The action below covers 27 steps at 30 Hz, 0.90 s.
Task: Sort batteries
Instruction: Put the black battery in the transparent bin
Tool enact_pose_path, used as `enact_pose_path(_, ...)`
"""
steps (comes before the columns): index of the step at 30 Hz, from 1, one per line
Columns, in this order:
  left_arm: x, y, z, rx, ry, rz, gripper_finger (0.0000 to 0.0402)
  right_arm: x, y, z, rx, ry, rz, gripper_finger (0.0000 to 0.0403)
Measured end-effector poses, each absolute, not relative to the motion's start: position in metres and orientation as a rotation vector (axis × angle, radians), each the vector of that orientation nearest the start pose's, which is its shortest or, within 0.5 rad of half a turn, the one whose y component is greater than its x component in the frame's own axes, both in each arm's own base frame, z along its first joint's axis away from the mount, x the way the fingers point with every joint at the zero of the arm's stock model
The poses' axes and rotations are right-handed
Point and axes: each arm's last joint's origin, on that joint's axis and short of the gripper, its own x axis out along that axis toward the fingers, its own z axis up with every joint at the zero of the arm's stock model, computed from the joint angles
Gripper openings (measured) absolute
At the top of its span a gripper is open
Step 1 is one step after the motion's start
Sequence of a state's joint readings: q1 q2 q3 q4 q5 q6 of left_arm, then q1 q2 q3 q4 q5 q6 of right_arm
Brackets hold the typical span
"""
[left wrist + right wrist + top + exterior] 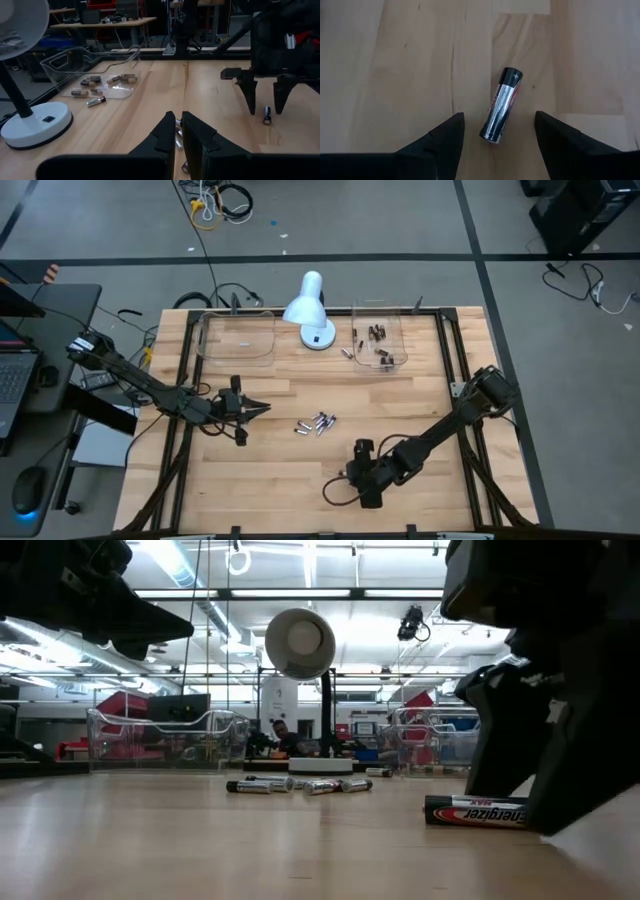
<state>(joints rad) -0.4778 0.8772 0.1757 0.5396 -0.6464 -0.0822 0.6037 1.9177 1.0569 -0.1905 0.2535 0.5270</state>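
Observation:
A silver and black battery (pixel 501 105) with red lettering lies flat on the wooden table near its front edge. My right gripper (pixel 499 131) stands over it, open and slanting down, one finger on either side, apart from it. The low view shows this battery (pixel 478 812) beside the dark fingers (pixel 500 740). A small heap of batteries (pixel 317 423) lies mid-table. Brown batteries (pixel 378 335) lie in the right clear tray (pixel 400 330). My left gripper (pixel 262 408) hovers shut, roughly level, just left of the heap, with nothing in it.
A white desk lamp (pixel 310 308) stands at the far middle, between an empty-looking clear tray (pixel 235 337) on the left and the right tray. One loose battery (pixel 347 352) lies beside the right tray. Bare wood lies along the near edge.

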Motion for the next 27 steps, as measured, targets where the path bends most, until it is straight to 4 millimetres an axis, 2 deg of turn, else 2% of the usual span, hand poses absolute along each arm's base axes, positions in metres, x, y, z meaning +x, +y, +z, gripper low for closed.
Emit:
enact_pose_path(5, 0.156, -0.061, 0.180, 0.004, 0.130, 0.174, 0.0032, 0.305, 0.198, 0.116, 0.030, 1.016, 0.039, 0.0217)
enact_pose_path(10, 0.156, -0.061, 0.180, 0.004, 0.130, 0.174, 0.0032, 0.309, 0.189, 0.115, 0.036, 1.033, 0.015, 0.0181)
enact_pose_path(16, 0.156, -0.061, 0.179, 0.010, 0.131, 0.174, 0.0033, 0.313, 0.179, 0.113, 0.015, 1.055, 0.001, 0.0113)
enact_pose_path(22, 0.156, -0.061, 0.179, 0.033, 0.139, 0.164, 0.0033, 0.318, 0.168, 0.113, -0.029, 1.061, 0.000, 0.0025)
enact_pose_path(27, 0.156, -0.063, 0.178, 0.033, 0.147, 0.091, 0.0033, 0.323, 0.155, 0.117, -0.112, 1.006, -0.086, 0.0025)
